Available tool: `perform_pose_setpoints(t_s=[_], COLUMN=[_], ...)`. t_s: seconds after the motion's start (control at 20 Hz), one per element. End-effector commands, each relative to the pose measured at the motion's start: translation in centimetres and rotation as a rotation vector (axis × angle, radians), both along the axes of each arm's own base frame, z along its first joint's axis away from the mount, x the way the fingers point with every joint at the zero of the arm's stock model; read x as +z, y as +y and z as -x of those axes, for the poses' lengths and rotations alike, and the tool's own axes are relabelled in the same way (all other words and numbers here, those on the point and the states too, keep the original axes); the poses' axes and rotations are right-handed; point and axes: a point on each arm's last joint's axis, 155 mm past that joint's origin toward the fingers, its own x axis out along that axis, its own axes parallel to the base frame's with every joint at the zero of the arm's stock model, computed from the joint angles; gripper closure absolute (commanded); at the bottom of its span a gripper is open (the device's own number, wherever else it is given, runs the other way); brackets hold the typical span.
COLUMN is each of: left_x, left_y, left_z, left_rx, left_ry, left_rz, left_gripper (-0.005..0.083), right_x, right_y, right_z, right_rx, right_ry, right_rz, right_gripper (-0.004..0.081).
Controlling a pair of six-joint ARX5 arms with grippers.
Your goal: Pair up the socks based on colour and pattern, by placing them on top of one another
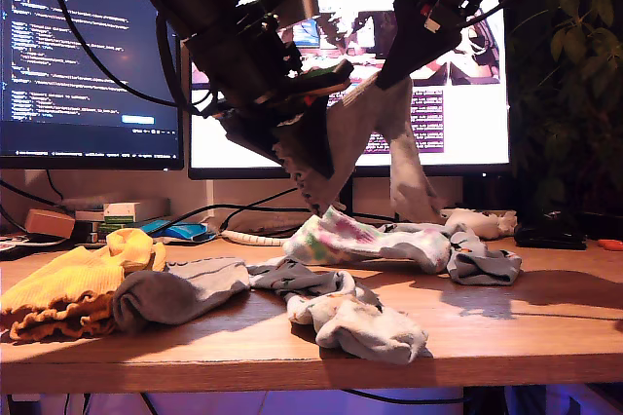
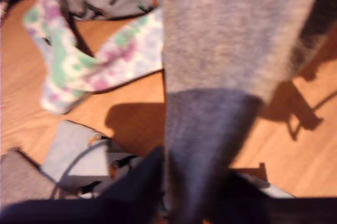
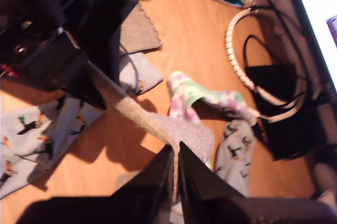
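A plain grey sock (image 1: 365, 113) is stretched in the air between both grippers, high above the desk. My first gripper (image 1: 310, 173), on the arm at the exterior view's left, is shut on its lower end (image 2: 200, 145). My second gripper (image 3: 176, 167), the arm at the exterior view's right (image 1: 404, 69), is shut on its other edge (image 3: 158, 124). On the table (image 1: 545, 318) lie mustard-yellow socks (image 1: 78, 283), a second grey sock (image 1: 180, 293), two tie-dye socks (image 1: 360, 240) (image 1: 375, 325) and pale printed socks (image 1: 482, 264) (image 1: 297, 279).
Two monitors (image 1: 88, 45) stand along the back of the desk, with cables, a white coiled cord (image 3: 231, 50) and a blue object (image 1: 180, 231) in front of them. A plant (image 1: 574, 74) and a black object (image 1: 550, 230) are at the exterior view's right.
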Motion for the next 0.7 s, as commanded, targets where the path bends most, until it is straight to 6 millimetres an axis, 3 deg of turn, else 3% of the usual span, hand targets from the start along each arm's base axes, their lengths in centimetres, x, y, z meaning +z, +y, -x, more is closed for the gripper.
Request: perform_pose_setpoints(t_s=[0.0,0.1,0.25,0.3,0.5,0.65], left_x=[-1.0,-0.7,1.1,1.9,4.4,4.8], left_y=[0.0,1.2,2.8,3.2,4.9,6.0], left_z=[0.1,0.0,-0.8,-1.2,-2.5,-2.6], left_rx=[-0.048,-0.064,-0.072,-0.074,-0.040,-0.024], left_ry=[-0.006,0.008,-0.014,-0.022,-0.045,-0.019], left_rz=[-0.055,-0.107,-0.191,-0.204,-0.247,-0.263], left_gripper=[0.0797,0.0797,0.0797,0.0797,0.0797,0.0797], right_x=[0.4,0.2,-0.5,-0.7,-1.5,-2.1], right_y=[0.3,0.2,-0.1,-0.1,-0.2,-0.5], right_z=[0.2,0.3,0.9,1.1,2.3,3.1], right_rx=[-0.031,-0.068,-0.172,-0.194,-0.218,-0.226], right_ry=[0.025,0.062,0.167,0.196,0.279,0.319], right_rz=[-0.040,-0.066,-0.135,-0.147,-0.162,-0.145], right_gripper=[0.0783,0.0771,0.0545,0.0512,0.0504,0.0501])
